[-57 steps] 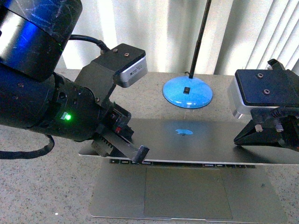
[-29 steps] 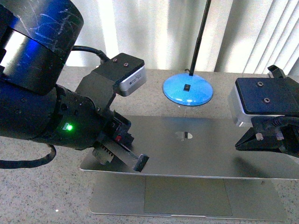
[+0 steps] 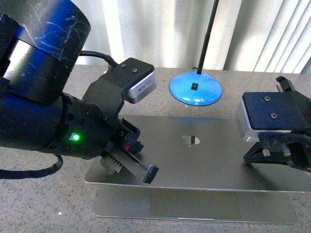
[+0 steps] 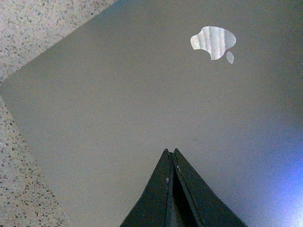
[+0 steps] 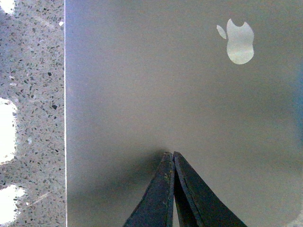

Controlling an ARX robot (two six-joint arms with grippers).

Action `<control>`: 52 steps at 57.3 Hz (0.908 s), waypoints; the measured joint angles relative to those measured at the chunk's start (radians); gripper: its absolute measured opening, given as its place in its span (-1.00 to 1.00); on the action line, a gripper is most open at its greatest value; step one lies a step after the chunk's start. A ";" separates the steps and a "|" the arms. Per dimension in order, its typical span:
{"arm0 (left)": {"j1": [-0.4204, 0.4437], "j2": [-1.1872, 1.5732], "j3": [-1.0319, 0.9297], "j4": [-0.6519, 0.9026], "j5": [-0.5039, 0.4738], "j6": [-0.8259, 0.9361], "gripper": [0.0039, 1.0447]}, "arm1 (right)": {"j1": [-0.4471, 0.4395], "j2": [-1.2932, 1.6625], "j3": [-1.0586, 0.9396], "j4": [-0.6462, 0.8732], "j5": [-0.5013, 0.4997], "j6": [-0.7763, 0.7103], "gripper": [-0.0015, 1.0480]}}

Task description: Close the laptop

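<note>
The grey-silver laptop [image 3: 194,160] lies in the middle of the speckled table, its lid tilted low over the base, with only a strip of trackpad [image 3: 194,204] showing at the front. The apple logo [image 3: 191,140] shines on the lid. My left gripper [image 3: 150,174] is shut and rests on the lid's front left part. My right gripper [image 3: 250,155] is shut and rests on the lid's right part. The left wrist view shows shut fingertips [image 4: 171,153] on the lid below the logo [image 4: 213,41]. The right wrist view shows shut fingertips [image 5: 170,155] touching the lid [image 5: 142,94]. Screen and keys are hidden.
A blue lamp base [image 3: 195,91] with a black stem [image 3: 208,34] stands just behind the laptop. White vertical blinds [image 3: 252,34] hang behind the table. The speckled tabletop [image 3: 43,204] shows at the left of the laptop.
The lid has come down much further: the keyboard strip seen one second ago is now covered and less trackpad shows. Both grippers have moved down and forward with the lid.
</note>
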 joint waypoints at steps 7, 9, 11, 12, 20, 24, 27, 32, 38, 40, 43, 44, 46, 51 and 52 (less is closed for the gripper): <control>0.001 0.009 -0.014 0.007 0.010 0.001 -0.94 | 0.003 0.014 -0.018 0.019 -0.001 0.002 -0.94; 0.001 0.011 -0.017 0.010 0.013 0.000 -0.94 | 0.005 0.018 -0.021 0.026 -0.001 0.004 -0.94; 0.001 0.015 -0.021 0.018 0.016 -0.004 -0.94 | 0.006 0.020 -0.023 0.031 -0.001 0.004 -0.94; 0.001 0.016 -0.022 0.020 0.017 -0.005 -0.94 | 0.006 0.021 -0.024 0.032 -0.002 0.005 -0.94; 0.001 0.037 -0.045 0.059 0.023 -0.021 -0.94 | 0.016 0.035 -0.035 0.056 -0.002 0.019 -0.94; -0.001 0.047 -0.057 0.075 0.028 -0.026 -0.94 | 0.018 0.042 -0.040 0.064 -0.003 0.024 -0.94; -0.002 0.050 -0.063 0.083 0.031 -0.031 -0.94 | 0.020 0.048 -0.047 0.076 -0.005 0.031 -0.94; -0.003 0.059 -0.076 0.100 0.037 -0.040 -0.94 | 0.021 0.056 -0.057 0.089 -0.008 0.039 -0.94; -0.006 0.067 -0.088 0.117 0.039 -0.053 -0.94 | 0.021 0.065 -0.076 0.107 -0.009 0.047 -0.94; -0.006 0.068 -0.090 0.121 0.039 -0.055 -0.94 | 0.021 0.067 -0.085 0.115 -0.010 0.050 -0.94; -0.005 0.072 -0.098 0.134 0.040 -0.068 -0.94 | 0.021 0.068 -0.097 0.126 -0.017 0.057 -0.94; -0.004 0.072 -0.100 0.137 0.041 -0.071 -0.94 | 0.021 0.068 -0.101 0.129 -0.018 0.060 -0.94; -0.003 0.072 -0.103 0.140 0.042 -0.076 -0.94 | 0.020 0.068 -0.107 0.137 -0.027 0.067 -0.94; 0.008 0.069 -0.113 0.165 0.042 -0.100 -0.94 | 0.018 0.065 -0.113 0.147 -0.052 0.094 -0.94; 0.010 0.069 -0.114 0.168 0.042 -0.103 -0.94 | 0.016 0.061 -0.115 0.154 -0.065 0.108 -0.94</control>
